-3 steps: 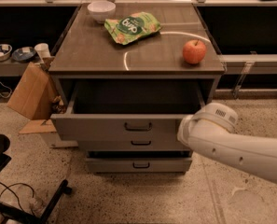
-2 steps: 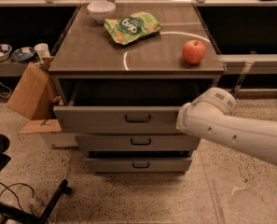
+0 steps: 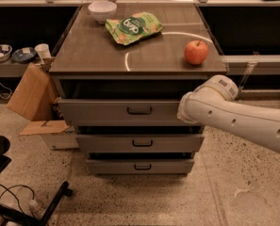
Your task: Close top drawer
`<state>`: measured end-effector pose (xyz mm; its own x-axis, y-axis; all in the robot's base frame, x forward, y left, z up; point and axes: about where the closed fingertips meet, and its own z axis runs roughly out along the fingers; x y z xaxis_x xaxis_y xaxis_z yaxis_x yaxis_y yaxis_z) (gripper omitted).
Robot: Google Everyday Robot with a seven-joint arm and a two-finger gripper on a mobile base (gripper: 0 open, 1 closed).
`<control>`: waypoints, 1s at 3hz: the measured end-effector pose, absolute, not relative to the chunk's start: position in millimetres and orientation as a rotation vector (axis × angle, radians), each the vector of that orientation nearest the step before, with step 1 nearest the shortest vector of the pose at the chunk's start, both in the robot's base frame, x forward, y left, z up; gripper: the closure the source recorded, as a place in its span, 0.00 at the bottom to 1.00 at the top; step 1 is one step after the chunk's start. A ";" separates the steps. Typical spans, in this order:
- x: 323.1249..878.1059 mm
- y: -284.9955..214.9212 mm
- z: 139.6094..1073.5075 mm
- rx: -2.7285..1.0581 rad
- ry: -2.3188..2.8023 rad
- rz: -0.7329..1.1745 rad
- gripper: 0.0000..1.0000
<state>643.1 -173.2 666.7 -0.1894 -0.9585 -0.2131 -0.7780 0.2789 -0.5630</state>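
Crosswise, top drawer (image 3: 106, 111); gripper (image 3: 183, 113) at right

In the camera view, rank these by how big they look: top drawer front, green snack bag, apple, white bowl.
1. top drawer front
2. green snack bag
3. white bowl and apple: about alike, and the bowl sits farther back, so unranked.
The gripper is at the drawer front's right end.
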 end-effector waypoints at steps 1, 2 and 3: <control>643.1 -173.2 666.7 -1.554 2.029 -0.451 0.59; 643.1 -173.2 666.6 -1.554 2.029 -0.451 0.36; 643.1 -173.2 666.6 -1.554 2.029 -0.451 0.12</control>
<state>643.1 -173.2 666.6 -0.1893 -0.9585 -0.2131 -0.7780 0.2788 -0.5630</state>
